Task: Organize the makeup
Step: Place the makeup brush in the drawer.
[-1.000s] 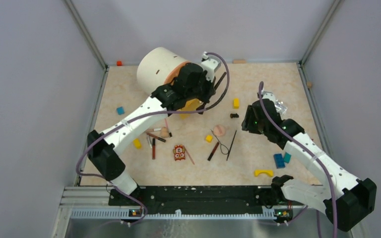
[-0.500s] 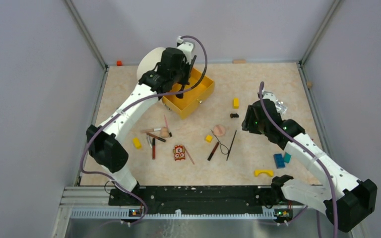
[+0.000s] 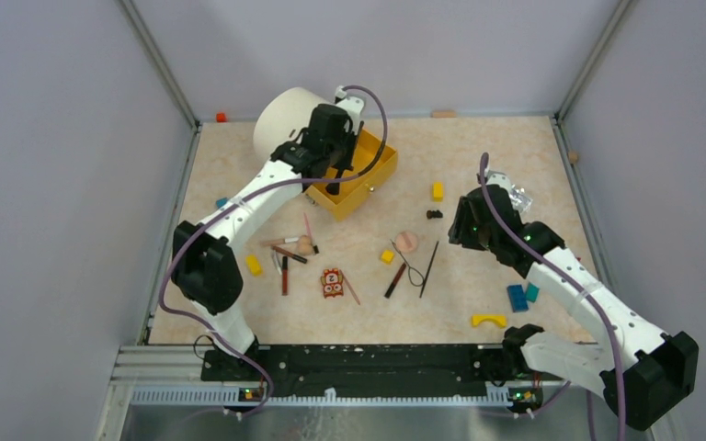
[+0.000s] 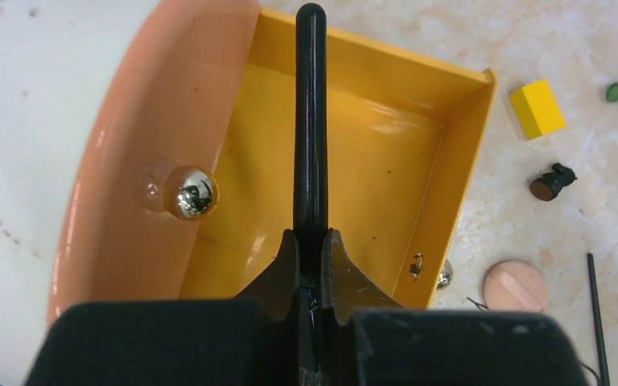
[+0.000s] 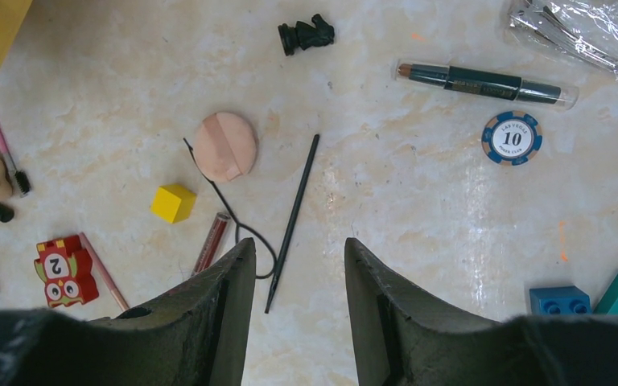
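My left gripper [image 4: 311, 237] is shut on a black stick [image 4: 310, 121], whose far end reaches over the open yellow drawer [image 4: 451, 161]. In the top view this gripper [image 3: 342, 152] hangs over that drawer [image 3: 372, 179]. My right gripper [image 5: 299, 249] is open and empty, well above the table, also seen from the top [image 3: 464, 225]. Below it lie a thin black stick [image 5: 294, 209], a black wire-loop tool [image 5: 241, 217], a brown-red pencil [image 5: 211, 241] and a peach puff [image 5: 224, 147]. More pencils and a puff lie in a cluster [image 3: 290, 250] on the left.
The drawer belongs to a white cylinder [image 3: 285, 119]. Yellow blocks [image 3: 438, 190] [image 3: 387, 256] [image 3: 254, 265], an owl toy [image 3: 333, 282], blue blocks [image 3: 517, 297] and a yellow arch [image 3: 488, 320] lie about. A dark pencil [image 5: 487, 83], a chip [image 5: 512, 137] and a plastic bag [image 5: 579, 24] lie on the right.
My left arm has swung left and back with the black stick, uncovering the yellow drawer, and now holds the stick over it. The right arm has not moved.
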### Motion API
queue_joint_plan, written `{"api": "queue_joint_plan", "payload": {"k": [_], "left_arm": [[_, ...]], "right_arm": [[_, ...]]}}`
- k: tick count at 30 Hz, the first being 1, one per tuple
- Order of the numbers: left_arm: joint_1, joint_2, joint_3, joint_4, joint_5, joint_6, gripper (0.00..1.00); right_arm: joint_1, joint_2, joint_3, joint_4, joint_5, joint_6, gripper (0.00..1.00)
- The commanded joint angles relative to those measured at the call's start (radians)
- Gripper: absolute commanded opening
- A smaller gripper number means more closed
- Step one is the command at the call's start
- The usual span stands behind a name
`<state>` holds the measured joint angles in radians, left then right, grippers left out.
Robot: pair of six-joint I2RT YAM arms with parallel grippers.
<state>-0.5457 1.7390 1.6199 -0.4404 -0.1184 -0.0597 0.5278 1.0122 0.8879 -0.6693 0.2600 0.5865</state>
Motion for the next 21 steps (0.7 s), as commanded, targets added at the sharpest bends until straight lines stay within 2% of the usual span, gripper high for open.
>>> {"api": "queue_joint_plan", "payload": {"k": [1,11,15,17,21], "left_arm": [[0.002,-0.005,-0.032,0.082,-0.010,-0.001,0.00],[0.002,0.024,-0.036,0.047,-0.050,-0.015,0.01],[0.002,0.031,-0.036,0.036,-0.062,-0.017,0.11],[0.002,0.031,-0.040,0.037,-0.060,-0.018,0.25],[0.002,0.025,-0.036,0.034,-0.048,-0.022,0.40]], "right_arm": [[-0.009,0.000,0.002,0.018,-0.002,-0.007,0.44],[-0.008,0.007,0.002,0.019,0.001,-0.010,0.44],[-0.008,0.011,0.006,0.022,-0.003,-0.015,0.44],[-0.009,0.015,0.009,0.019,-0.004,-0.017,0.44],[-0.008,0.020,0.015,0.021,-0.003,-0.020,0.45]]}}
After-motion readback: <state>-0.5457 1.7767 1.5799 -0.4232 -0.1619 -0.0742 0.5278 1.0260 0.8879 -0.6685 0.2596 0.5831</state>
